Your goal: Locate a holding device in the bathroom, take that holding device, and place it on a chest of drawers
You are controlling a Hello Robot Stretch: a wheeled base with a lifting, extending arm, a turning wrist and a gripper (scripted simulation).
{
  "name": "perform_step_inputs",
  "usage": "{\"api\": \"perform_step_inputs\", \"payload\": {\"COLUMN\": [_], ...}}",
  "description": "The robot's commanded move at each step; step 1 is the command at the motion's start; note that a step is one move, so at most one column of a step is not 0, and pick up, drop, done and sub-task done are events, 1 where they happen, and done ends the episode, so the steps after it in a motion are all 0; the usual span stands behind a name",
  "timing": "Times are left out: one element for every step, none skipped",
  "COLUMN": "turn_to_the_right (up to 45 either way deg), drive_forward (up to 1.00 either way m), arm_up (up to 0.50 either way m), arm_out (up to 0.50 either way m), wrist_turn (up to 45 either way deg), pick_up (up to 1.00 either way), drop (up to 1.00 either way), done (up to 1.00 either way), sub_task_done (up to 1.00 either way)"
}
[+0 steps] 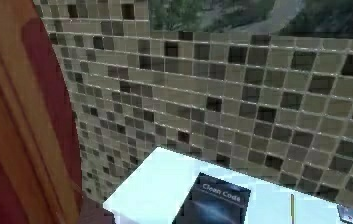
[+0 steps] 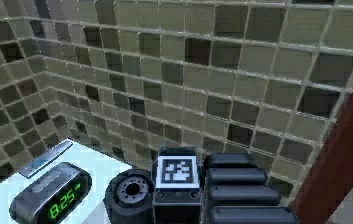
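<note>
At the forward view's left stands one red-brown door (image 1: 14, 120), and beside it a wall of small olive, tan and dark tiles (image 1: 234, 90). Below the wall is one white bench (image 1: 149, 185). On it lie one dark blue book (image 1: 220, 200), flat with its cover up, then one thin yellow stick (image 1: 292, 206), and one dark object (image 1: 352, 211) cut off by the right edge.

In the arm side view the bench carries one grey flat slab (image 2: 49, 158) by the wall and one black clock (image 2: 52, 193) with green digits. Just right of the clock is the tool (image 2: 131, 196), a dark round body. Its far end is hard to make out, so I cannot tell whether it grasps anything. Next come one white marker square (image 2: 177, 170) and the dark arm (image 2: 239, 185).

Which of these, if any, is the holding device, I cannot tell.
</note>
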Motion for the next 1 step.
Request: {"api": "perform_step_inputs", "payload": {"turn_to_the_right": [-45.0], "drive_forward": [0.00], "arm_up": [0.00], "arm_out": [0.00], "wrist_turn": [0.0], "pick_up": [0.00], "drop": [0.00], "done": [0.00], "sub_task_done": [0.00]}}
